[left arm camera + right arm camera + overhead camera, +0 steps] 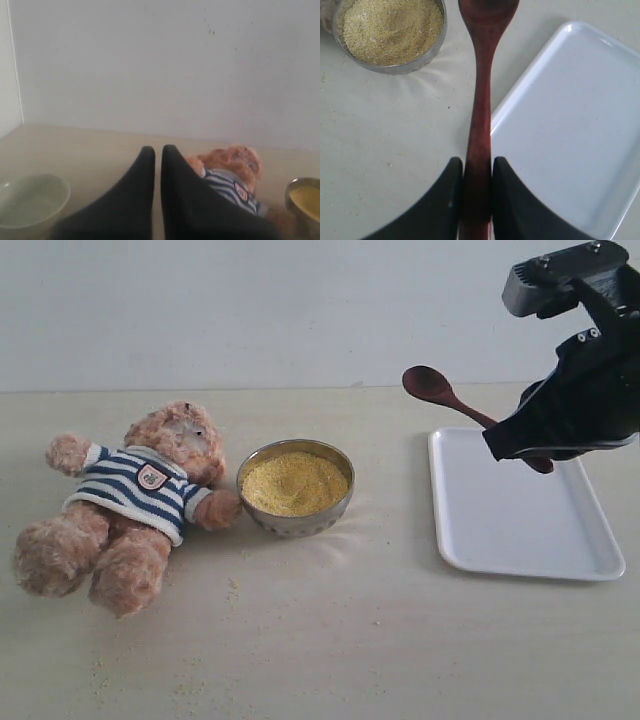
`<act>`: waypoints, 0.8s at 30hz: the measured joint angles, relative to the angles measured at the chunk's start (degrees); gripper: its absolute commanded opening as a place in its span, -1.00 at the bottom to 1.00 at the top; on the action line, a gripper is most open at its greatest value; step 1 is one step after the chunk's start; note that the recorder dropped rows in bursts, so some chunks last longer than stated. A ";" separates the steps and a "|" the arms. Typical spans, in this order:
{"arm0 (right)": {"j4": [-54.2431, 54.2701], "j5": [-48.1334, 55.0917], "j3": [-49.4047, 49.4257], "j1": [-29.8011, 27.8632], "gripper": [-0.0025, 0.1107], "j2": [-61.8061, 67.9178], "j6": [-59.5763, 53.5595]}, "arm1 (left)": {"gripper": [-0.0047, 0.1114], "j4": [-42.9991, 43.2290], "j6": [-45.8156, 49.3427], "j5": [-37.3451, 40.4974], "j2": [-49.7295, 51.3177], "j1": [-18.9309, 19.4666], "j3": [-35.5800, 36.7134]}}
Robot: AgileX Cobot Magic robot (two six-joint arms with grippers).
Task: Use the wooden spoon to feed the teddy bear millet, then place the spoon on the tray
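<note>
The teddy bear (pixel 130 500) in its striped sweater lies on its back at the left of the table. One paw touches the metal bowl heaped with millet (pixel 295 483). My right gripper (pixel 505 445) is shut on the handle of the wooden spoon (pixel 440 395) and holds it in the air over the tray's left edge, spoon bowl pointing toward the millet. The white tray (pixel 500 530) lies flat at the right. In the right wrist view the wooden spoon (pixel 481 100) runs between my fingers, with the millet (pixel 390 27) and tray (pixel 570 125) below. My left gripper (pixel 157 152) is shut, empty, with the teddy bear (pixel 230 172) behind it.
Loose yellow grains (pixel 230 585) are scattered on the table in front of the bear and the bowl. A pale green empty bowl (pixel 30 200) shows in the left wrist view, on the far side of my left gripper from the bear. A white wall backs the table.
</note>
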 measured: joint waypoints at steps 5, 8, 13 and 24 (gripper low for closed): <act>0.00 -0.22 0.00 0.00 -0.96 0.00 0.00 | -0.83 0.00 0.00 0.21 0.04 0.00 4.53; 0.00 -0.22 0.00 0.00 -0.96 0.00 0.00 | -0.83 0.00 0.00 0.21 0.04 0.00 5.92; 0.00 -0.22 0.00 0.00 -0.96 0.00 -0.10 | -0.83 0.00 0.00 0.59 0.04 0.00 8.55; 0.00 -0.02 0.00 0.00 -0.96 0.00 -0.10 | -0.83 2.01 0.10 0.38 0.04 0.00 10.84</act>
